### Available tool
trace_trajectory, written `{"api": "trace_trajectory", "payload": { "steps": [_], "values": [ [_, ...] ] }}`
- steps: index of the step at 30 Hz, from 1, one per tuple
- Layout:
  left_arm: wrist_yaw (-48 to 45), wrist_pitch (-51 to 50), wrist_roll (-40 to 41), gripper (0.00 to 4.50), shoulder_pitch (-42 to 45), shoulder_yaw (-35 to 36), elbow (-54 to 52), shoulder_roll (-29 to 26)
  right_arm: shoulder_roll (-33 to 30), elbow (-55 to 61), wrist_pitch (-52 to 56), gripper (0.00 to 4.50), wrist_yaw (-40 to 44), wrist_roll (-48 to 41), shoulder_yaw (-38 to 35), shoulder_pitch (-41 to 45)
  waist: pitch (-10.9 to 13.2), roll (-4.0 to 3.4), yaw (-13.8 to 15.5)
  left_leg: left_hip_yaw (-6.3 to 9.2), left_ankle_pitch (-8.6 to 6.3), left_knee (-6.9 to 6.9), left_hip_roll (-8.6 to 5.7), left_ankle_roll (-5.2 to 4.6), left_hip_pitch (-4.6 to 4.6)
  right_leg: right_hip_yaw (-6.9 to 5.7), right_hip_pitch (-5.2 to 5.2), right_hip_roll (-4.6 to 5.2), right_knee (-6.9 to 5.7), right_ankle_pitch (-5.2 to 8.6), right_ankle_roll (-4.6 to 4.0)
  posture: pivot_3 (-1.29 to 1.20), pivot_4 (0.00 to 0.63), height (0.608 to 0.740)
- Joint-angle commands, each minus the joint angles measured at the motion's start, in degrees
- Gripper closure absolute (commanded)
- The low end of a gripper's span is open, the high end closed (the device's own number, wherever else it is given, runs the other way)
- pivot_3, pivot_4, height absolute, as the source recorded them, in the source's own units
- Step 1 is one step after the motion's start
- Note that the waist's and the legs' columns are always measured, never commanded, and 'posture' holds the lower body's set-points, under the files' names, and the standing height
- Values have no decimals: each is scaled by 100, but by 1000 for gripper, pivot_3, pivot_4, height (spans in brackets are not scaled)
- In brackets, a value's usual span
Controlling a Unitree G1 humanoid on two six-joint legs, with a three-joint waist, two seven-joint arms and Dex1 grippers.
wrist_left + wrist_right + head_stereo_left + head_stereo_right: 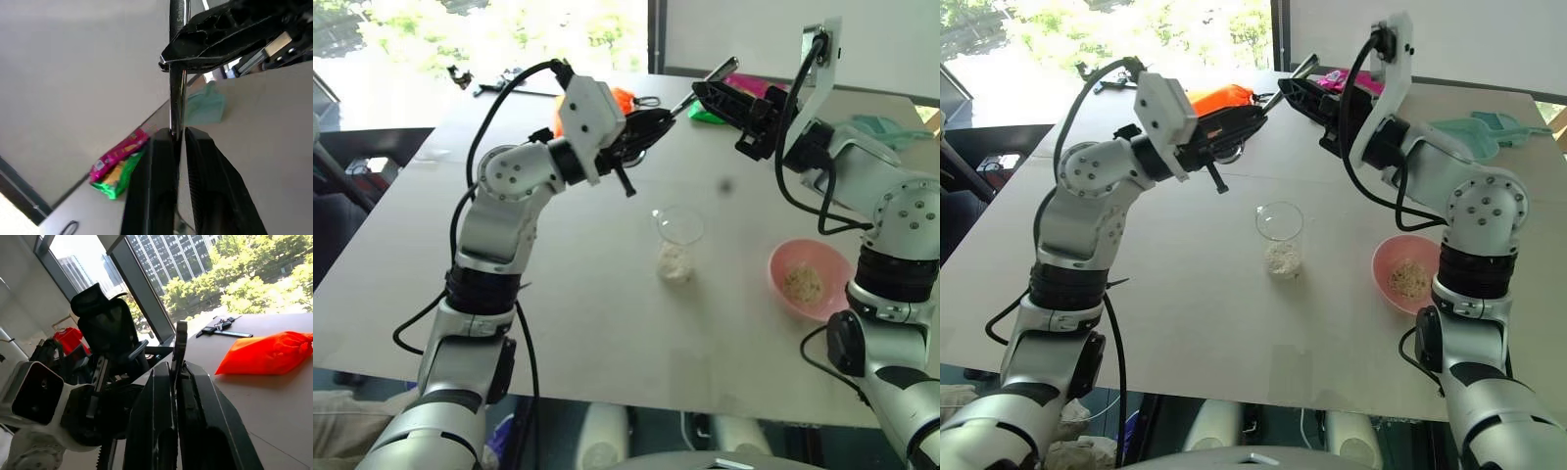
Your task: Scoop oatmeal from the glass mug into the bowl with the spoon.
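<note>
between both end effectors (1268, 106), spoon (176, 73)

The spoon (175, 73) is slim polished metal with a bright sheen along its handle. The glass mug (1280, 230) is clear, smooth glass, and the oatmeal (1283, 258) at its bottom looks dry, pale and flaky. The bowl (1383, 266) is pink plastic with a soft satin finish. The worktop (1185, 294) is a flat, matt, pale grey board. Both sets of jaws are matt black plastic. The snack packet (117, 164) is glossy printed foil, and the orange bag (266, 352) looks like smooth, slightly shiny plastic.
</note>
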State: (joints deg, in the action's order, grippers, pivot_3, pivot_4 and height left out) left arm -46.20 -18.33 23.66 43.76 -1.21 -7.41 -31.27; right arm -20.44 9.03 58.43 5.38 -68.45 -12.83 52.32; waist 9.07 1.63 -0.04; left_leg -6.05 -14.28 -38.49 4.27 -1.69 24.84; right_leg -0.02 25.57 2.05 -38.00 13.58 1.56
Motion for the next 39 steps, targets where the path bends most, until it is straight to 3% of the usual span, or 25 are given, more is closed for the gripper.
{"api": "trace_trajectory", "payload": {
  "steps": [1, 5, 8, 12, 20, 28, 38, 39],
  "values": [
    [409, -1398, 1328, 2902, -384, 785, -1076, -152, -293, -97, -115, 4500, -211, -83, -544, 131, 0, 0, -41, 2, 0, 0, 0, 0, 0, 0, 0, 0, 0, 0, 0, 0, 150, 740],
    [989, -2384, 2067, 1275, -1570, 1284, -2141, -326, -718, -89, -21, 4500, -267, -189, -918, -131, -1, -1, -70, 22, 0, 1, 0, 0, -1, 3, -3, 5, 2, 0, 3, 0, 150, 740],
    [1210, -2389, 1836, 1275, -2740, 1179, -2623, -320, -1070, -21, 54, 4500, -334, -356, -1298, -497, -5, -6, -73, 19, 0, 9, 0, 0, -16, 6, -12, 5, 4, 1, 3, 0, 150, 740],
    [1263, -1752, 977, 1275, -3200, 548, -2167, -167, -1347, 80, 136, 4500, -346, -555, -1482, -852, -5, -6, -33, 5, 1, 2, -4, 1, -13, -2, -14, 3, -4, 1, 2, 0, 150, 740],
    [484, -452, -152, 1275, -2175, -162, -48, -90, -1390, 325, 64, 4500, -605, -895, -1502, -1063, -11, -16, -57, 6, -5, -6, -4, -18, -64, 3, -61, -11, -8, -1, -2, 0, 150, 740],
    [-665, 539, -534, 1275, -1239, -472, 1587, 51, -1460, 649, -52, 4500, -982, -1275, -1567, -1342, -11, -16, -36, 8, -2, 5, -4, -12, -47, -2, -51, -8, 5, 0, 0, 0, 150, 740],
    [-1349, 1451, -924, 1275, -240, -619, 3218, 531, -1585, 1017, -316, 4500, -1393, -1738, -1520, -1727, -11, -16, -35, 19, 3, -4, -5, -3, -19, -10, -35, -7, 4, 0, 1, 0, 150, 740],
    [-1381, 1518, -965, 1491, -194, -623, 3326, 564, -1591, 1049, -348, 4500, -1424, -1768, -1503, -1765, -11, -16, -43, 20, 3, -4, -5, -4, -18, -10, -35, -7, 4, 0, 1, 0, 150, 740]
  ]
}}
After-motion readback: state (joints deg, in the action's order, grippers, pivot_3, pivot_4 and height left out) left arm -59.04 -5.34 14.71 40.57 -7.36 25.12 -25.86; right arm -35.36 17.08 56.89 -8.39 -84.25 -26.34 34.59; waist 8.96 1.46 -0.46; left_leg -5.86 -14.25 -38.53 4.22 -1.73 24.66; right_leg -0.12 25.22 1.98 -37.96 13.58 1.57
